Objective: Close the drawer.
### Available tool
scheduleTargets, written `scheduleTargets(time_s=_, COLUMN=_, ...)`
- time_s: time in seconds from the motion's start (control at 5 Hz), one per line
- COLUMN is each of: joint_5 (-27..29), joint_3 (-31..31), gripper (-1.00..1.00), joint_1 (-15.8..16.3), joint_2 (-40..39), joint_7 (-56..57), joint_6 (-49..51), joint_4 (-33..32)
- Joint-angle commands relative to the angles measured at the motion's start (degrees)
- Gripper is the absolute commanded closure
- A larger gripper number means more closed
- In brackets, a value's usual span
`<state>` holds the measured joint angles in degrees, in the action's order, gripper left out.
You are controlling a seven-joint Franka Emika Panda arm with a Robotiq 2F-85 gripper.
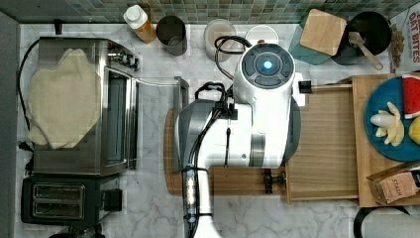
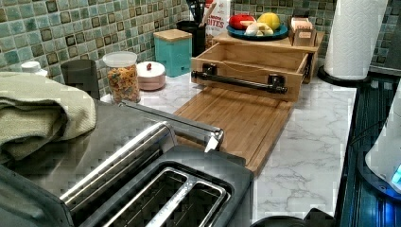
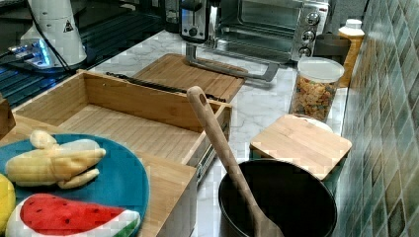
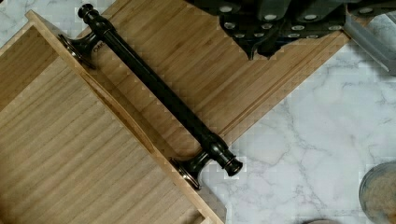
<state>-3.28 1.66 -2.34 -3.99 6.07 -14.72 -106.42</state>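
The shallow light-wood drawer [image 1: 324,144] with its finely striped floor stands pulled well out of the low wooden stand [image 2: 269,45], which carries a blue plate of toy fruit [image 2: 257,29] on top. In the left view the drawer's front faces the camera, and its long dark metal bar handle [image 4: 159,91] runs across that front. The front edge sits over the darker bamboo cutting board [image 2: 236,120] lying flat on the white marble table [image 2: 312,146]. The white robot arm [image 1: 257,99] hangs above the board and the drawer's handle end in the top view. The dark pincer [image 4: 261,39] shows in the wrist view, above the board and apart from the handle; I cannot tell how far open it is, and it holds nothing I can see.
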Motion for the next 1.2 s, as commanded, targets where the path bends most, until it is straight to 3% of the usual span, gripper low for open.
scheduleTargets(time_s=0.2, joint_5=-0.4, joint_3=-0.1, gripper=1.0, joint_1=-0.5, joint_2=0.0, joint_7=0.0, joint_6=-0.5, joint_4=0.0)
scheduleTargets(time_s=0.4, joint_5=-0.4, joint_3=0.0, gripper=1.0, joint_1=-0.4, joint_2=0.0, joint_7=0.0, joint_6=-0.5, joint_4=0.0)
scheduleTargets(time_s=1.0, joint_5=-2.8, joint_3=-1.8, gripper=1.0, joint_1=0.7, joint_2=8.7, joint_7=15.6, joint_6=-12.0, joint_4=-16.8)
scheduleTargets(time_s=1.2, joint_5=-3.2, joint_3=-1.8, gripper=1.0, joint_1=0.8, joint_2=7.8, joint_7=21.9, joint_6=-10.7, joint_4=-17.3)
